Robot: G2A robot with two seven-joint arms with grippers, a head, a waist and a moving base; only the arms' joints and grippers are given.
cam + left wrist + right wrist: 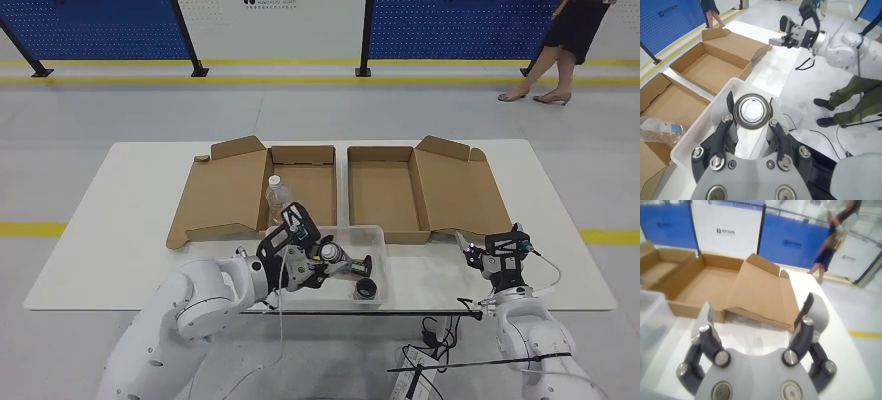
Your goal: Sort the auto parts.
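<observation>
My left gripper (752, 106) is shut on a round metal part with a white middle, held above the clear plastic bin (696, 130). From above, that gripper (335, 257) sits over the bin (376, 236), where a black round part (366, 289) lies near the front corner. Two open cardboard boxes stand behind the bin: the left box (310, 200) and the right box (380, 195). My right gripper (759, 311) is open with nothing between its fingers, low over the table at the right, facing the right box (706, 283).
A clear plastic bottle (279, 197) lies at the left box's edge, also seen as a crushed bottle (660, 130). Box lids (460, 190) splay outward to either side. The white table (570, 240) has bare room at the right. A person's legs (853, 98) stand by the table's front.
</observation>
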